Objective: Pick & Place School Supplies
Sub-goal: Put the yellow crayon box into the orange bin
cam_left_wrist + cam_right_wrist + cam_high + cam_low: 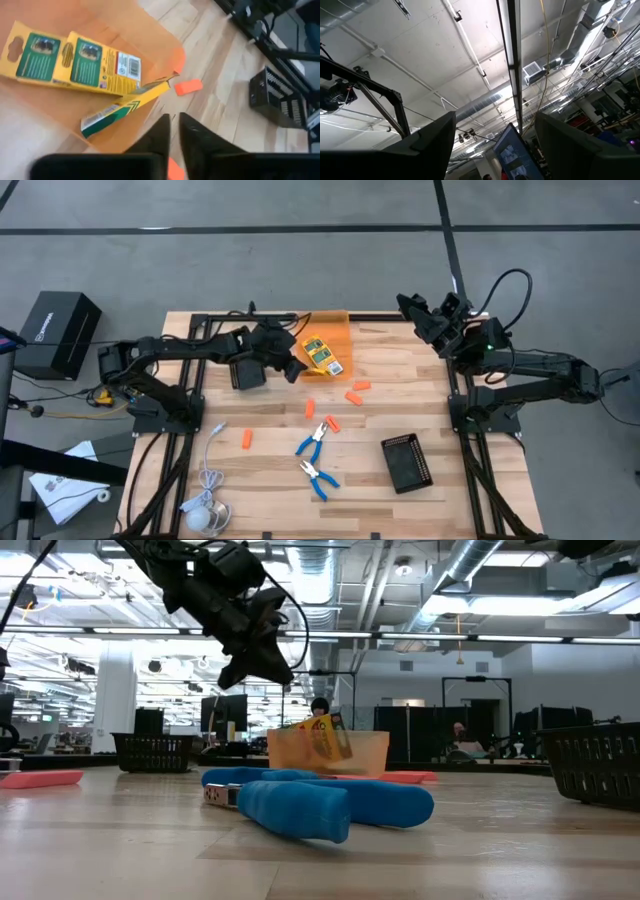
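Three yellow-and-green crayon boxes [321, 355] lie in the orange translucent bin [338, 328] at the table's far middle. Two lie flat on the bin's floor. The other [125, 107] stands tilted on a narrow side, with one end at the bin's wall. My left gripper [174, 127] hangs in the air just above the bin's near edge, pointing slantwise down, shut with nothing between its fingers. Several short orange pieces [352, 397] and two blue-handled tools [312, 438] lie on the wood nearer the front. My right gripper [495, 135] is raised at the far right, open, pointing up at the ceiling.
A black tray [408, 463] lies at the near right. A white cable with a round puck [205, 515] lies at the near left corner. Another dark block [247, 372] sits under my left arm. One orange piece [188, 86] lies just outside the bin.
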Motion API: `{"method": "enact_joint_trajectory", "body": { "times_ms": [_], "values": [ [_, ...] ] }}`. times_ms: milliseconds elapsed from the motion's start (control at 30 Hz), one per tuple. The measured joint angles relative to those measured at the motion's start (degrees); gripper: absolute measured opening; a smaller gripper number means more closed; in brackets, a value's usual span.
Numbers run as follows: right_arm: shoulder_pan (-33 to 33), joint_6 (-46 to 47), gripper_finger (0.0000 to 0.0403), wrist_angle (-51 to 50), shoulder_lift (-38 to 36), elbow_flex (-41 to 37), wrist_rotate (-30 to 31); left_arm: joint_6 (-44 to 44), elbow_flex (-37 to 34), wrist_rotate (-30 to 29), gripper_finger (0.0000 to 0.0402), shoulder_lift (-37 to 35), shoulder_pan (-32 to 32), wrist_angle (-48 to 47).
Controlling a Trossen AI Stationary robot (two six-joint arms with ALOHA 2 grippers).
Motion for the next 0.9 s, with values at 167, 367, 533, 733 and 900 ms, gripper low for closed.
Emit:
{"method": "enact_joint_trajectory", "body": {
  "times_ms": [167,367,533,733,900],
  "values": [
    [-0.02,0.13,0.0260,0.00,0.00,0.00,0.01,3.87,0.02,-0.04,0.0006,0.00,-1.26,0.07],
    [-0.02,0.13,0.0260,-0.02,0.00,0.00,0.03,6.14,0.10,0.15,0.0001,1.91,-1.09,-0.26],
    [0.01,0.17,0.0260,-0.02,0.00,0.00,0.03,7.30,0.07,0.51,0.0001,6.54,-0.98,-0.06],
    [0.66,0.17,0.0260,-0.02,0.00,0.00,0.14,7.47,0.04,0.51,0.0001,10.15,-0.66,-0.11],
    [0.74,0.16,0.0260,-0.04,0.00,0.00,0.17,7.42,0.04,0.76,0.0001,10.82,1.49,0.29]
  ]
}}
